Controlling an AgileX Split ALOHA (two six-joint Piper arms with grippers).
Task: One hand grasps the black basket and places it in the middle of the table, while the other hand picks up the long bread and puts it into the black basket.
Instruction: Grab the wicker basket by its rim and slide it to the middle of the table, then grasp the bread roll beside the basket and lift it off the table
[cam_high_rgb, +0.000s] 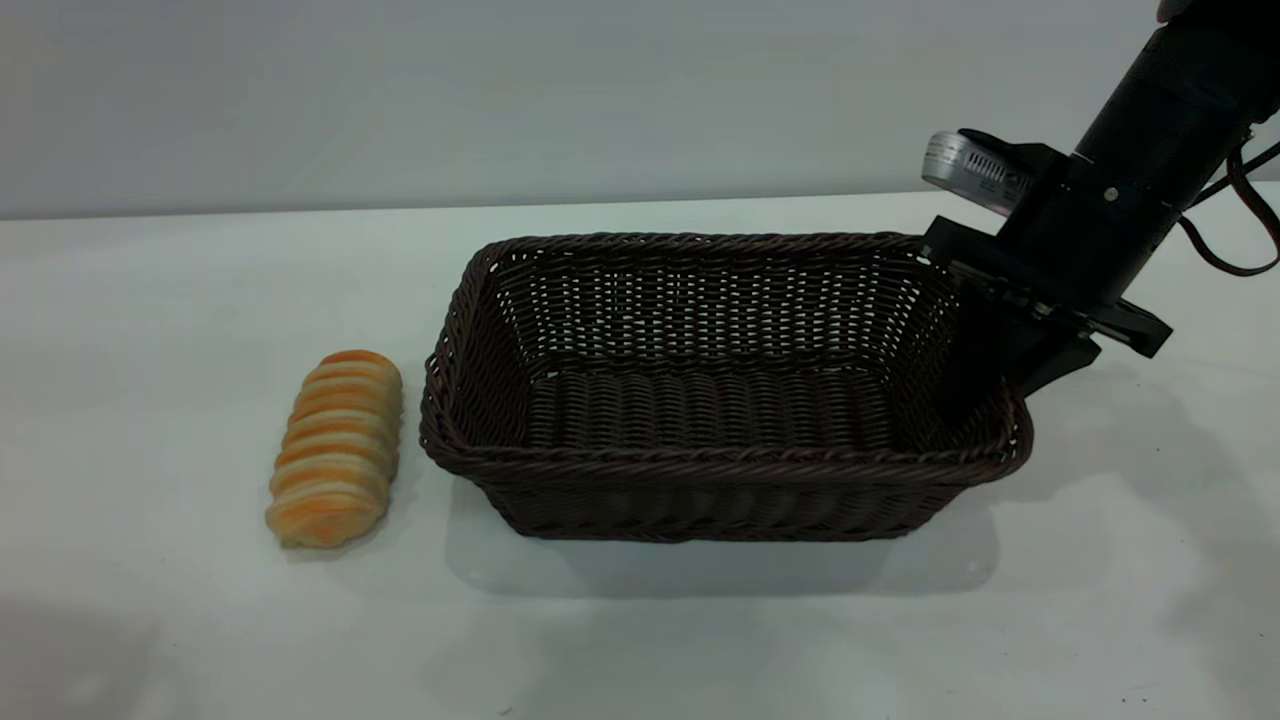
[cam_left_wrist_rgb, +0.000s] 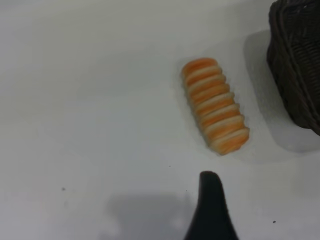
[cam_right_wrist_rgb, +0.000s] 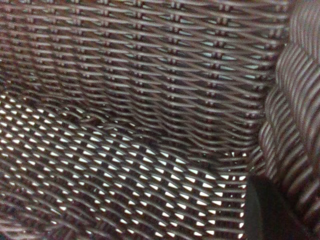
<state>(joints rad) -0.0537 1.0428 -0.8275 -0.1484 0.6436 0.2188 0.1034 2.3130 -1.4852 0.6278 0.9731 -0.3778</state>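
Wicker basket: the black basket (cam_high_rgb: 725, 390) stands upright on the counter (cam_high_rgb: 200, 620), near its middle, open side up and nothing inside, so it looks ready to receive the loaf.
Right gripper: the right gripper (cam_high_rgb: 1000, 345) is down at the basket's right end wall, with one finger apparently inside the wall; its wrist view is filled with weave at close range. Whether the fingers are clamped on the rim or merely straddling it, I cannot tell.
Reason for that hold: an end-wall grip would let one arm shift the basket while leaving the mouth clear.
Long bread: the long bread (cam_high_rgb: 335, 448) lies flat on the counter just left of the basket, apart from it, untouched.
Left gripper: the left gripper hangs above the counter on the bread's far side from the basket; only one finger (cam_left_wrist_rgb: 212, 210) shows, holding nothing, spread unknown.
Likely next: the bread pickup.
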